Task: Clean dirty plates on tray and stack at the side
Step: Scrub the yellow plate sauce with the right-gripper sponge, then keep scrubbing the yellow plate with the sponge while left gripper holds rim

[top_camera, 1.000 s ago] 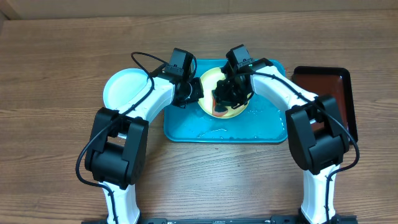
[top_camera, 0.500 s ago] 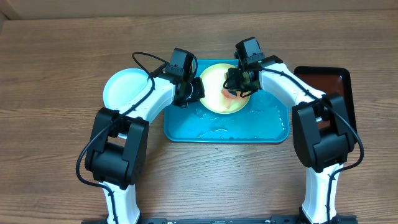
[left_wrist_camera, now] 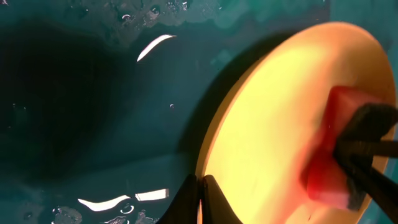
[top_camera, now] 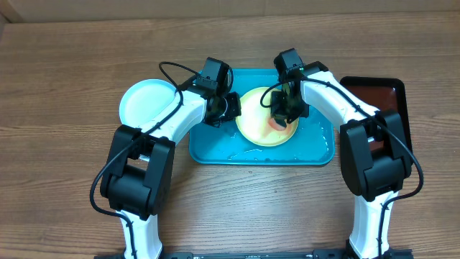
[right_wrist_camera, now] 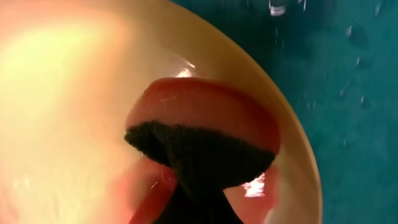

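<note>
Table (top_camera: 72, 72) carries the wet teal tray (top_camera: 215, 152) at centre. Dark tray (top_camera: 381, 90) sits at its 3 o'clock. Blue plate (top_camera: 144, 104) is on the table at the tray's 9 o'clock, outside it. Yellow plate (top_camera: 255, 135) is at the tray's middle, lying nearly flat. Red sponge (right_wrist_camera: 205, 118) is pressed to the plate's face, and right claw (top_camera: 282, 113) is clamped on it. Left claw (left_wrist_camera: 200, 198) is pinched tight on the plate's rim at its 9 o'clock. The plate is likely light, stiff plastic, slippery when wet. Rim pinch looks like the best hold.
</note>
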Available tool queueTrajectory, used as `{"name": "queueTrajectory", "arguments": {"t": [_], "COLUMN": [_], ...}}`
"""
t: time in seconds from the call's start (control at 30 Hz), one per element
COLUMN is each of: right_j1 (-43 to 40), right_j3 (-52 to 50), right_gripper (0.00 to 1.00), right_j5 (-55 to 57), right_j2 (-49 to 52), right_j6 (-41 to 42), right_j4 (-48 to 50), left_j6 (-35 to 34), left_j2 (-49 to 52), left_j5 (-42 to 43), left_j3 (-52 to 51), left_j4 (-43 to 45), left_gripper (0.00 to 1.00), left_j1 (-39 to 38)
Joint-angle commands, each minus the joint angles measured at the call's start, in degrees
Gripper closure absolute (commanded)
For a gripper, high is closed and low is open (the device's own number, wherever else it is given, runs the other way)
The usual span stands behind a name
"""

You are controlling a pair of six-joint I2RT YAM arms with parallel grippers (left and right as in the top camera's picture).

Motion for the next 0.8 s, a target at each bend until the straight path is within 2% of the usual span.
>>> {"name": "queueTrajectory", "arguments": {"t": [0.0,0.23,0.43,0.7,0.77], "right_j1": [-0.1,2.4,3.9,2.7,2.6], "right_j3": [-1.6,-1.6,-1.6,-1.6,-1.6], "right_gripper": [0.96,0.96,0.96,0.96,0.96], "right_j5": [-5.6,-19.1,-19.6,-19.2,-19.2], "right_j2": [1.6,1.6,1.6,1.6,1.6], "right_j6": [-3.6,-7.6,-5.4,-2.8,-2.8], "right_j4": [-2.8,-2.7,0.4,2.6,2.5], "left_j6": [0.5,0.5,0.7,7.8,9.6], "left_j2": [0.6,0.6,0.6,0.6,0.6], "left_j5": [-0.4,-0.4,-0.4,1.3,1.6], "left_j3": [1.0,1.0,1.0,0.6,-0.3], "left_j4": [0.3,0.3,0.3,-2.9,-3.1], "left_gripper": [0.96,0.96,0.96,0.96,0.93], "left_j1": [0.5,0.5,0.5,0.1,-0.3]}}
